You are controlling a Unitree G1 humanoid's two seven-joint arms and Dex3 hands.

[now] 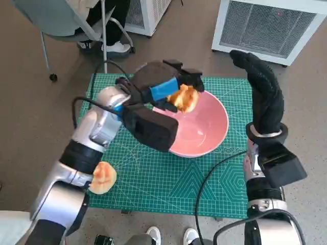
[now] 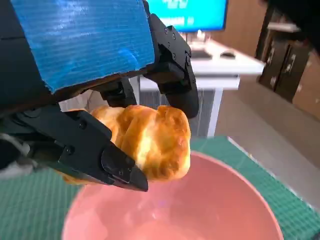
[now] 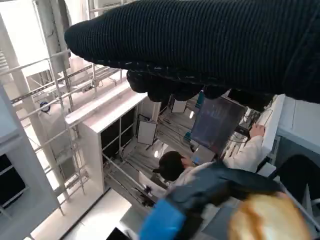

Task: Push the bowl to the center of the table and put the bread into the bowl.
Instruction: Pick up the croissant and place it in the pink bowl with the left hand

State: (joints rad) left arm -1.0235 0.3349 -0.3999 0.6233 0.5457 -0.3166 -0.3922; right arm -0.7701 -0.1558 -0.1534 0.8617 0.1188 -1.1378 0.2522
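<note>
The pink bowl [image 1: 202, 127] stands on the green mat [image 1: 168, 178], a little right of the table's middle. My left hand [image 1: 171, 84] grips a golden bread piece [image 1: 184, 98] and holds it above the bowl's far left rim. In the left wrist view the bread [image 2: 150, 140] hangs between black fingers [image 2: 95, 150] over the pink bowl [image 2: 200, 210]. A second bread roll [image 1: 103, 177] lies at the mat's near left edge beside my left forearm. My right hand [image 1: 263, 89] is raised at the table's right side, fingers stretched out, holding nothing.
A white slatted unit [image 1: 271, 25] stands on the floor beyond the table's far right. A chair with a seated person's feet [image 1: 110, 47] is at the far left. Black cables [image 1: 204, 189] run across the mat. Shoes [image 1: 171, 236] show at the near edge.
</note>
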